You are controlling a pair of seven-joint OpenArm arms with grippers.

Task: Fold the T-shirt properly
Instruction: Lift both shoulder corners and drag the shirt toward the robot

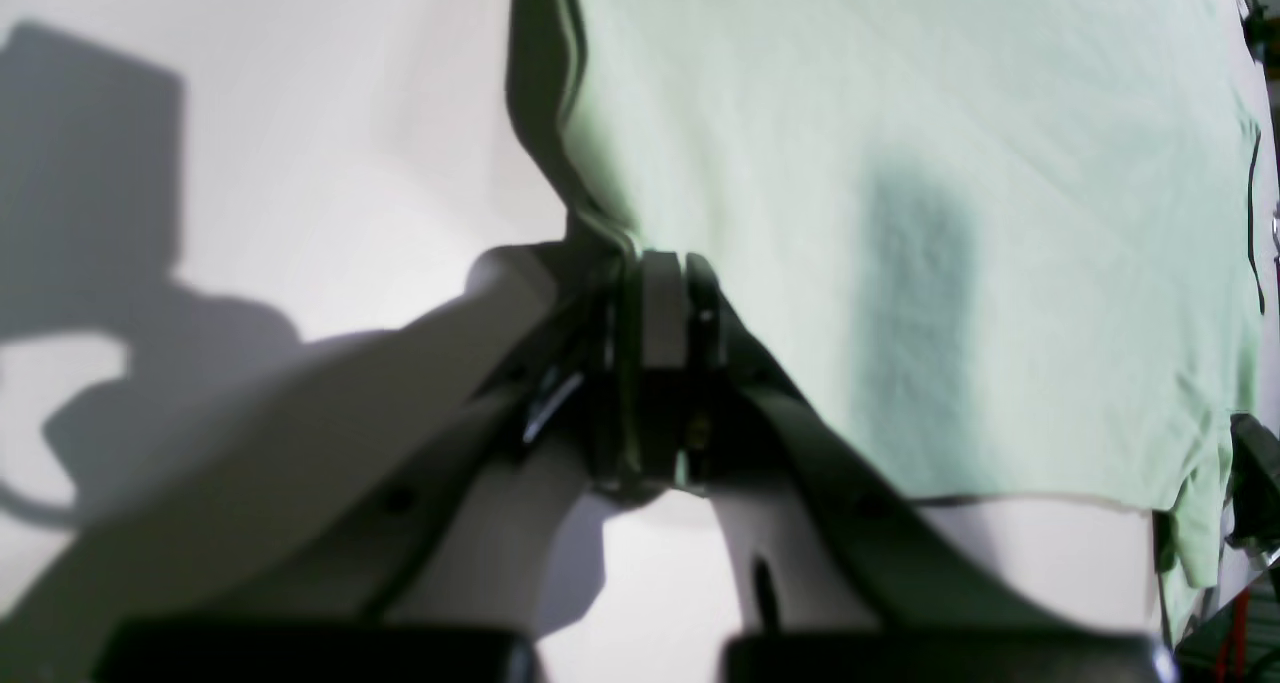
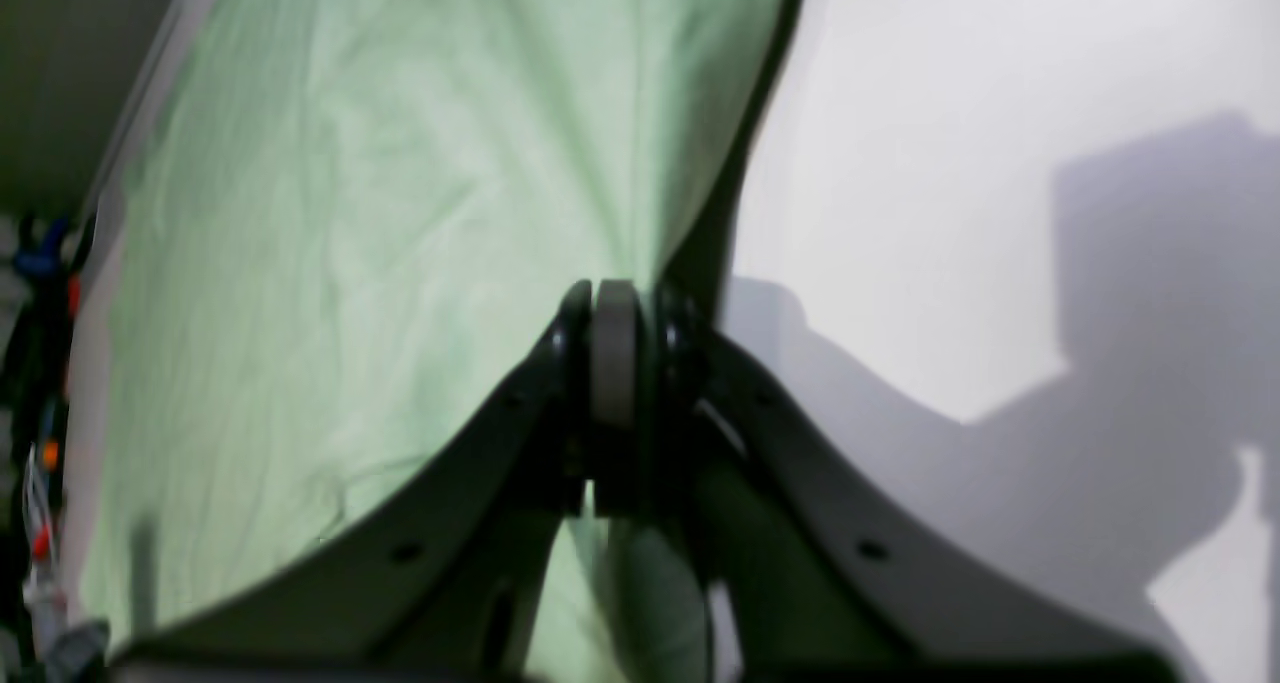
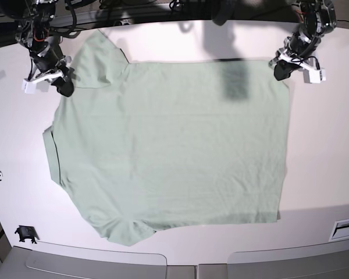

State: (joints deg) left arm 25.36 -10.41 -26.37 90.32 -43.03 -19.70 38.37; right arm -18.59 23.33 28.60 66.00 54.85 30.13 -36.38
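The pale mint-green T-shirt (image 3: 168,145) lies spread flat on the white table (image 3: 326,151), its dark-trimmed collar (image 3: 54,160) toward the left. At the far right corner of the shirt, my left gripper (image 3: 281,68) is shut on the cloth. The left wrist view shows its jaws pressed together on the shirt's edge (image 1: 600,228), with the left gripper (image 1: 662,275) tip at that fold. At the far left, by the sleeve, my right gripper (image 3: 63,85) is shut on the cloth. In the right wrist view the right gripper (image 2: 612,298) pinches the T-shirt (image 2: 330,243), which rises in a ridge to the jaws.
Cables and arm bases (image 3: 163,7) line the table's far edge. A small black part (image 3: 25,233) sits at the near left, and a white label (image 3: 344,228) at the near right. Grey panels (image 3: 163,266) run along the front edge.
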